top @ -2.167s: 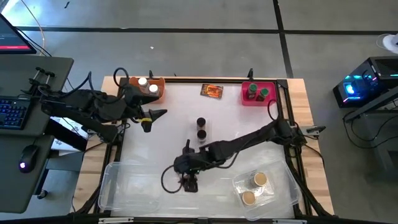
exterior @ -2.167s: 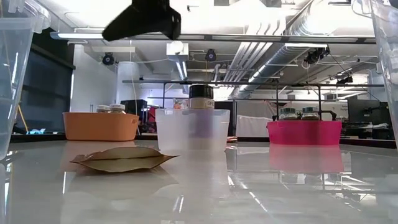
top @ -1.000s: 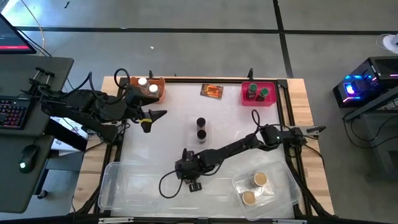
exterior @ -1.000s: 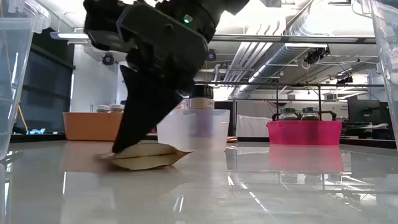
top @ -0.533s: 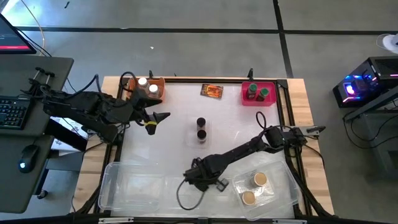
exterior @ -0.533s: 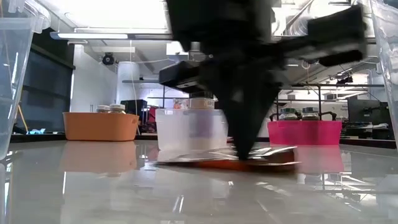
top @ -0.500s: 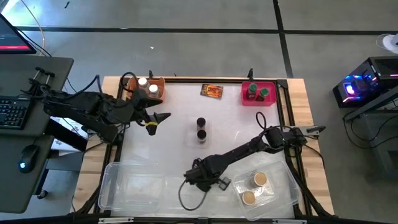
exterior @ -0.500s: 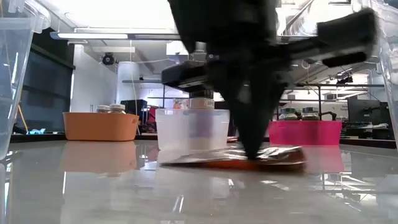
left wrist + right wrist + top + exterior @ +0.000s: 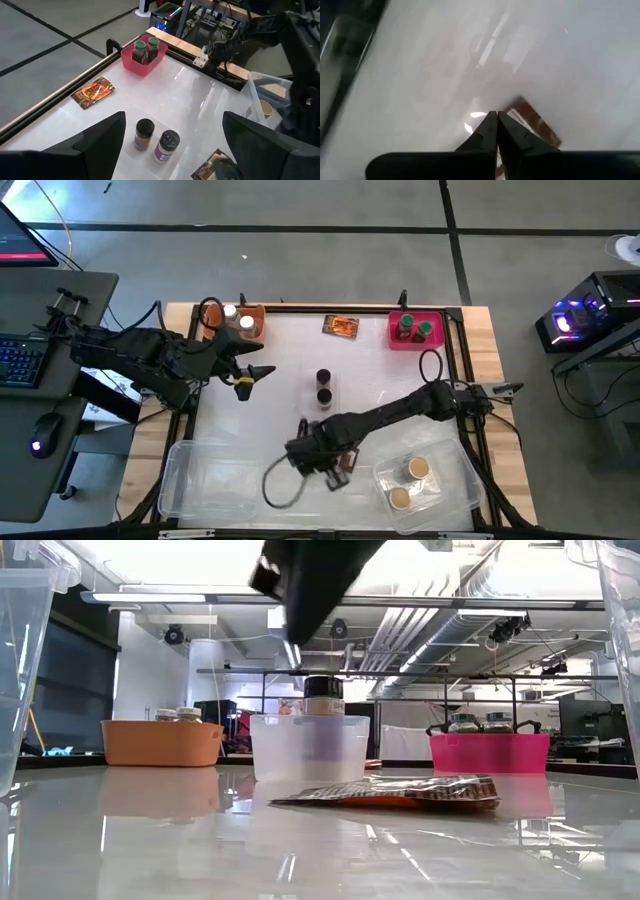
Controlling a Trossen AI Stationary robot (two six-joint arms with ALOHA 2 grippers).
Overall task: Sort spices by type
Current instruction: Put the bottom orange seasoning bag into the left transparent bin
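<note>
A flat orange-brown packet (image 9: pixel 400 792) lies on the table near its front middle, also seen as packet (image 9: pixel 343 468). My right gripper (image 9: pixel 496 125) hangs shut just above it, touching nothing; in the low view the right gripper (image 9: pixel 297 620) is well clear of it. Two black-lidded jars (image 9: pixel 323 386) stand in a clear cup (image 9: pixel 308 748) at mid table. A second packet (image 9: pixel 341 326) lies at the far edge. My left gripper (image 9: pixel 262 370) waits open at the left, over the table.
An orange bin (image 9: pixel 251 330) with white-lidded jars is at the far left. A pink bin (image 9: pixel 410 340) with green-lidded jars is at the far right. A clear tray (image 9: pixel 450 470) with two tan-lidded jars sits near right, and another clear tray (image 9: pixel 200 480) near left.
My right gripper, shut and pressing down on the packet, dragged it along the table toward the right edge, then rose off it. The packet, puffed up before, now lies flat farther right.
</note>
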